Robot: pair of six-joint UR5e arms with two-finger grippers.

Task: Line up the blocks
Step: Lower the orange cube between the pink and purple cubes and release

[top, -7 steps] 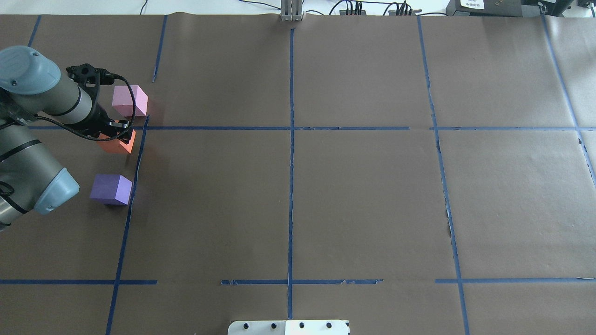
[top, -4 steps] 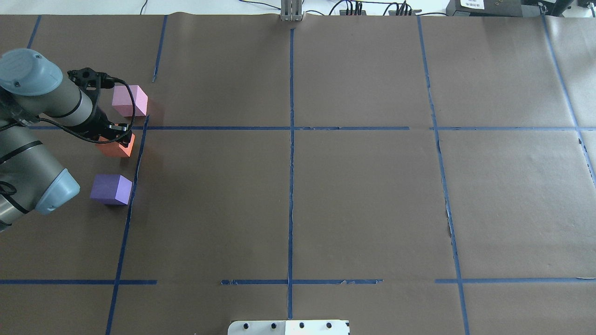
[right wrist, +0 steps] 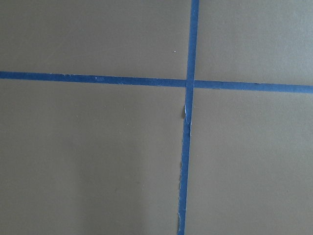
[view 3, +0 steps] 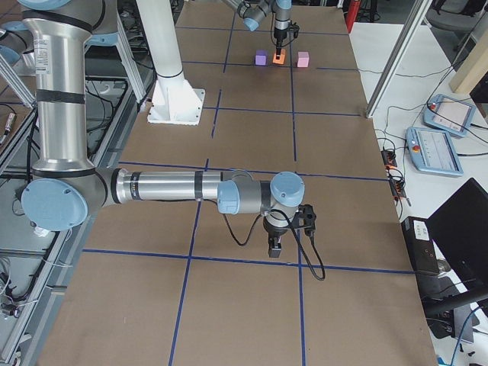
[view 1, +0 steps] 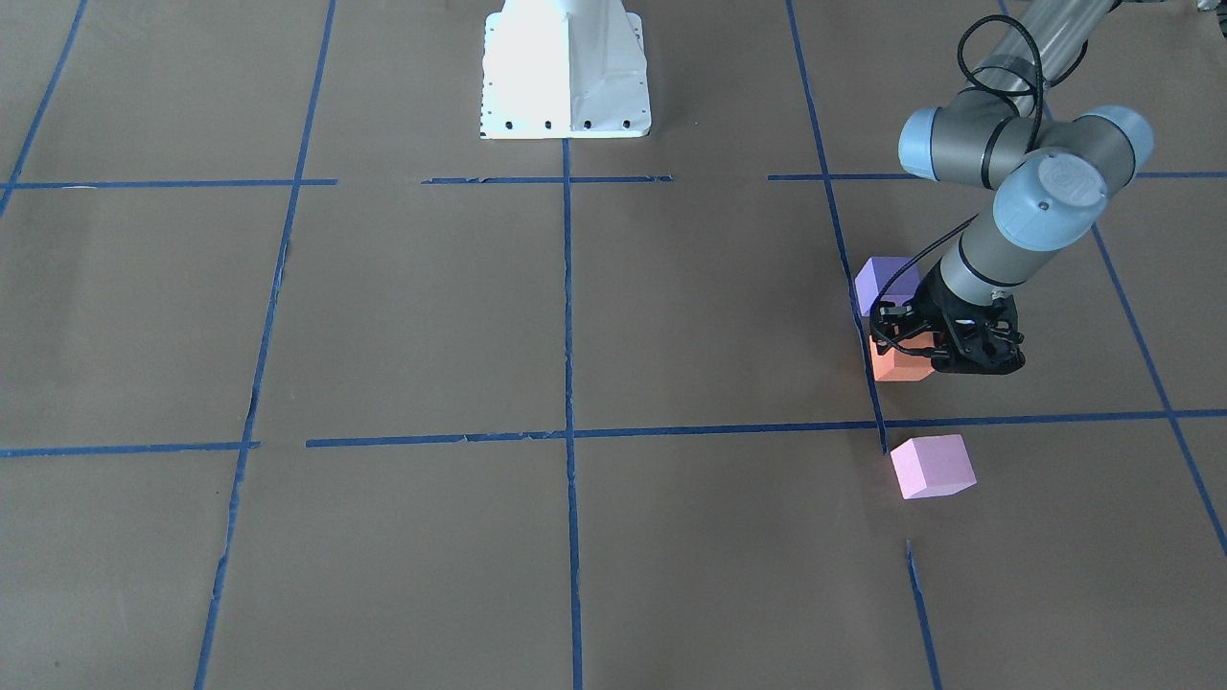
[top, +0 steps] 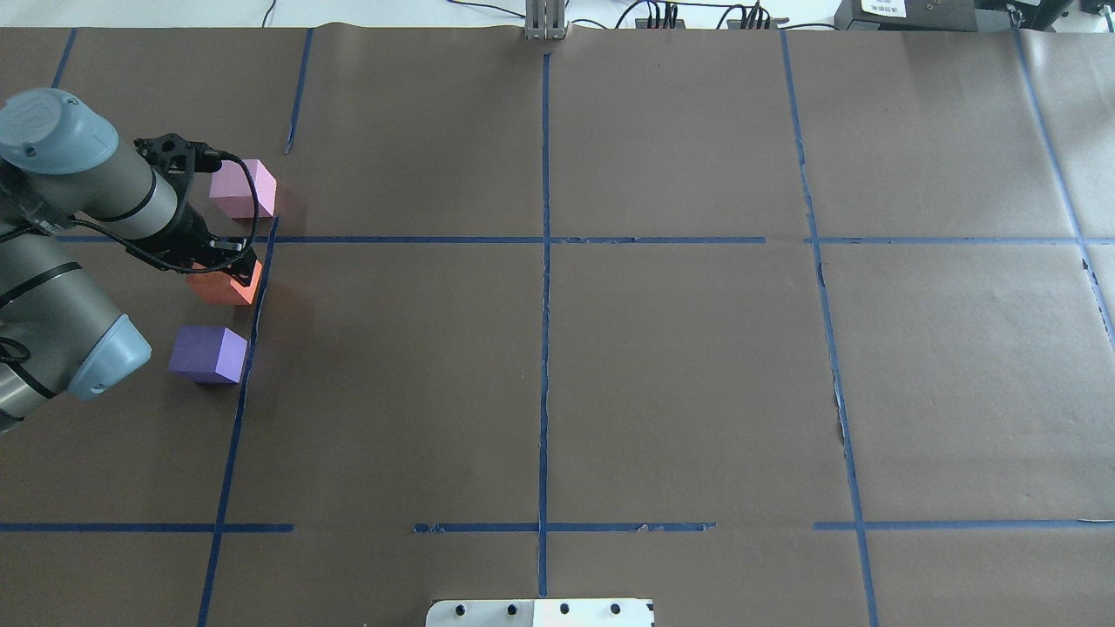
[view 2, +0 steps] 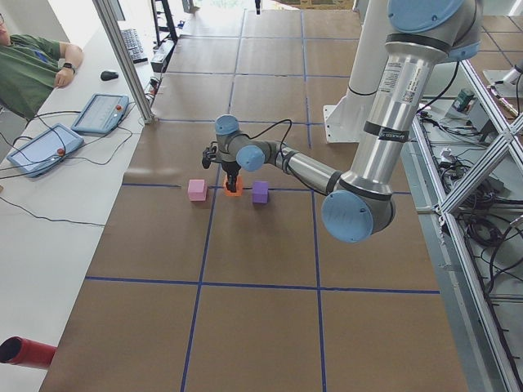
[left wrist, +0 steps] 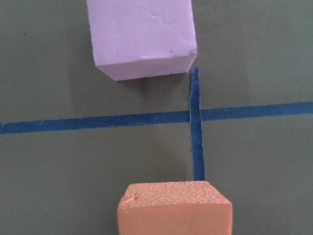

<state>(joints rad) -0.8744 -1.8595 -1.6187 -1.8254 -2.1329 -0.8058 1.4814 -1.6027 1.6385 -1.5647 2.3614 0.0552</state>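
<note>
The orange block (top: 230, 288) sits between the fingers of my left gripper (top: 224, 271), which is opening around it at the table's left side, low over the brown paper. The pink block (top: 242, 188) lies beyond it, across a blue tape line. The purple block (top: 207, 353) lies nearer to the robot. All three stand roughly in a row beside a lengthwise tape line. The left wrist view shows the orange block (left wrist: 174, 208) at the bottom and the pink block (left wrist: 142, 36) at the top. My right gripper (view 3: 274, 248) shows only in the exterior right view, and I cannot tell whether it is open or shut.
Brown paper with a grid of blue tape (top: 543, 239) covers the table. The robot's white base (view 1: 566, 67) stands at the table's near middle edge. Tablets and cables lie on the white bench (view 2: 49, 147) past the far edge, where a person sits.
My left gripper has moved toward the robot and slightly right, carrying the orange block away from the pink block and closer to the purple one.
</note>
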